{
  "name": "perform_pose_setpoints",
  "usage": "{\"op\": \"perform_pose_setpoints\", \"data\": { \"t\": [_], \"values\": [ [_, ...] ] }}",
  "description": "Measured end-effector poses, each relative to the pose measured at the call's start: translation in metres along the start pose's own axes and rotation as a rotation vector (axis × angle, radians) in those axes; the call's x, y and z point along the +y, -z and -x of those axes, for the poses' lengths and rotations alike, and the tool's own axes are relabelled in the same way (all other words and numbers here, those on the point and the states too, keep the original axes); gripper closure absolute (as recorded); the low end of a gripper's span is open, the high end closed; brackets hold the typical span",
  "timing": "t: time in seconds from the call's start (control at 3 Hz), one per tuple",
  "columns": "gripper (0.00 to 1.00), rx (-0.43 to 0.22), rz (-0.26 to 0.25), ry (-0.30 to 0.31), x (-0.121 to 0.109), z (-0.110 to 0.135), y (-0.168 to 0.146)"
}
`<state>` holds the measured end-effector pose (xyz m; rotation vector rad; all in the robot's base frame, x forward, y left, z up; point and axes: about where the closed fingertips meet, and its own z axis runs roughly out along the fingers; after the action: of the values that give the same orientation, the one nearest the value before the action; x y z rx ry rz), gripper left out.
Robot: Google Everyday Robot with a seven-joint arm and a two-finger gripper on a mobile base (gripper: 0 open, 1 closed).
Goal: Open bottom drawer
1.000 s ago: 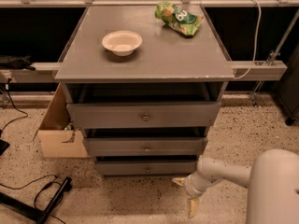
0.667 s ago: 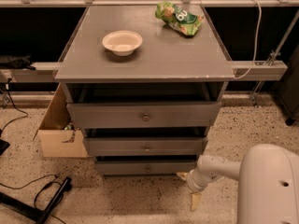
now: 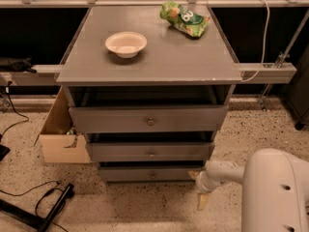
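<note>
**Operator:** Report the layout, left to right.

**Arm:** A cardboard box [image 3: 60, 141] is sitting on the floor against the cabinet's left side. A bowl [image 3: 126, 43] is resting on the counter [image 3: 169, 59], left of centre. A green snack bag [image 3: 186, 18] is lying toward the back right. Three grey drawers are sitting under the counter. The bottom drawer [image 3: 120, 174] is the lowest and slimmest, just above the floor, and is carrying a small knob [image 3: 152, 175] at its centre. It is looking shut, or nearly so.

**Operator:** Where is the gripper?

**Arm:** My gripper [image 3: 197, 190] is hovering low, just beside the right end of that drawer front. My fingers [image 3: 202, 202] are standing apart and are gripping nothing.

**Operator:** Which step is in hand?

**Arm:** I am judging it to be the approach. The knob is not yet being held.

**Operator:** What is the next move calling for?

**Arm:** It is calling for a leftward shift along the drawer front, until the knob is sitting between my fingers. I am then expecting to close on it and pull straight out from the cabinet. The knob is small, so careful centring is mattering most.
</note>
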<state>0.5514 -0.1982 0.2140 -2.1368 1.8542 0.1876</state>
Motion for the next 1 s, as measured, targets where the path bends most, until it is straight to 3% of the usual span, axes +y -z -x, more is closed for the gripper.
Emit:
{"op": "perform_pose_setpoints", "data": {
  "t": [1.0],
  "values": [
    [0.00, 0.043, -0.091, -0.021, -0.051, -0.001, -0.031]
  ]
}}
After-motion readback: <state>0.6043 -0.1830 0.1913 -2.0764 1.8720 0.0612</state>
